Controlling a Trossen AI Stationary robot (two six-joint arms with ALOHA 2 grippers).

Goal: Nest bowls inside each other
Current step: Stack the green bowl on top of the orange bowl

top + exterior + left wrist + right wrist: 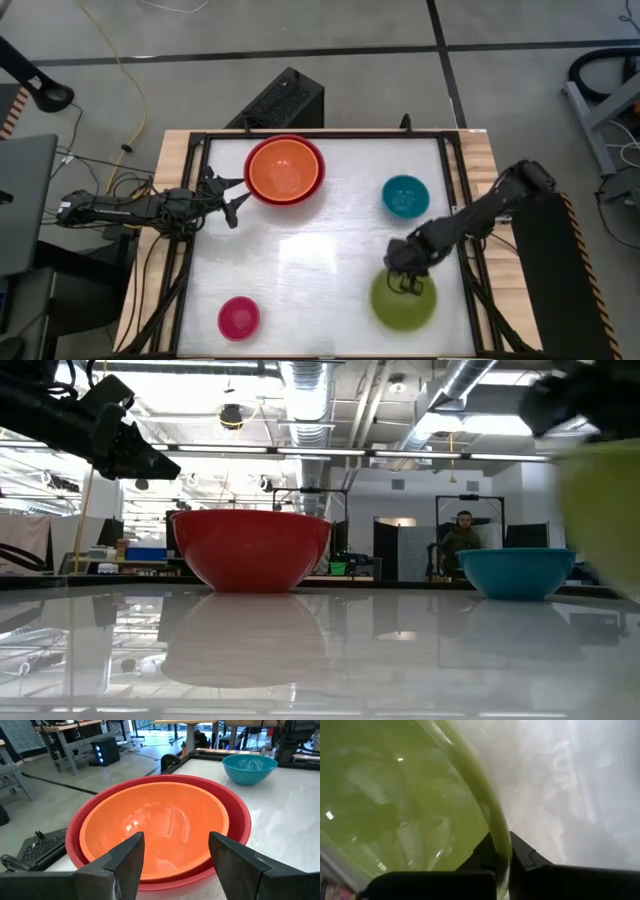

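Observation:
The orange bowl (pixel 284 168) sits nested in the red bowl (pixel 240 815) at the table's far side. My left gripper (pixel 175 850) hangs open just to their left, level and touching nothing. The teal bowl (pixel 405 196) stands at the far right and the magenta pink bowl (pixel 239 317) at the near left, each on its base. The lime green bowl (pixel 403 300) is at the near right, with my right gripper (pixel 502 847) shut on its rim. In the low view this bowl (pixel 600 510) is a blur at the right edge. My right gripper holds the lime green bowl by its rim (pixel 492 820), on the bowl's far side (pixel 405 281). One finger (pixel 477 855) is inside the bowl and the other (pixel 525 852) outside. The fingers point down from above. Whether the bowl is clear of the table, I cannot tell.
A black frame (pixel 455 200) runs round the white tabletop. Bare table (pixel 310 255) lies between the bowls. A person (pixel 462 540) sits far back in the room beyond the table.

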